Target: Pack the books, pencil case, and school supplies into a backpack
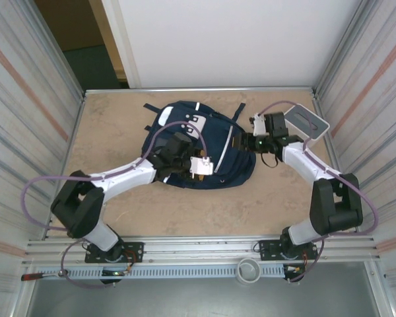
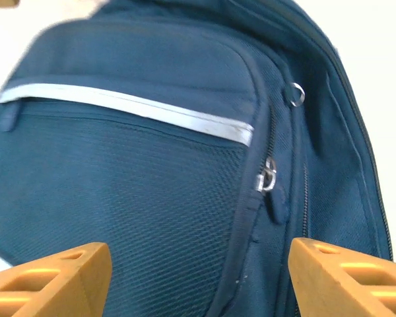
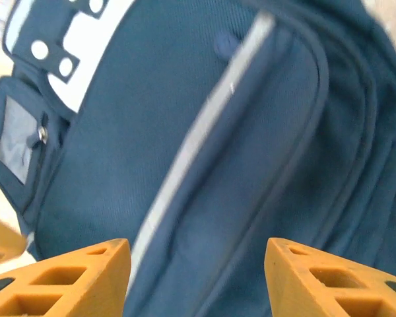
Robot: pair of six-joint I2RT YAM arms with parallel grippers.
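At the middle of the tan surface lies the navy-blue backpack (image 1: 228, 168), flat on its back with its front panel facing up and its dark straps (image 1: 239, 111) splayed toward the far edge. White patches (image 1: 197, 122) show near its far end.

Over the near part of the bag hangs the left end effector (image 1: 203, 168). In the left wrist view its orange fingers (image 2: 53, 281) stand wide apart with nothing between them (image 2: 198, 284), above a mesh-textured pocket. A pale stripe (image 2: 132, 109) runs slantwise across that pocket, a silver zipper pull (image 2: 269, 177) hangs along the seam to the right of it, and a small metal ring (image 2: 297, 96) sits higher up on the same side.

By the bag's right edge sits the right end effector (image 1: 245, 142). In the right wrist view its orange fingers (image 3: 330, 281) are likewise spread wide and hold nothing (image 3: 198, 277), with the navy fabric below them. That view also takes in the stripe (image 3: 204, 132), a white patch with round dots (image 3: 86, 39) and a grey square patch (image 3: 16, 142) at the bag's edge.

Just beyond the right arm, in the far right corner of the surface, stands a white box with a grey top (image 1: 307, 122). Lavender cables (image 1: 36, 181) loop along both arms.
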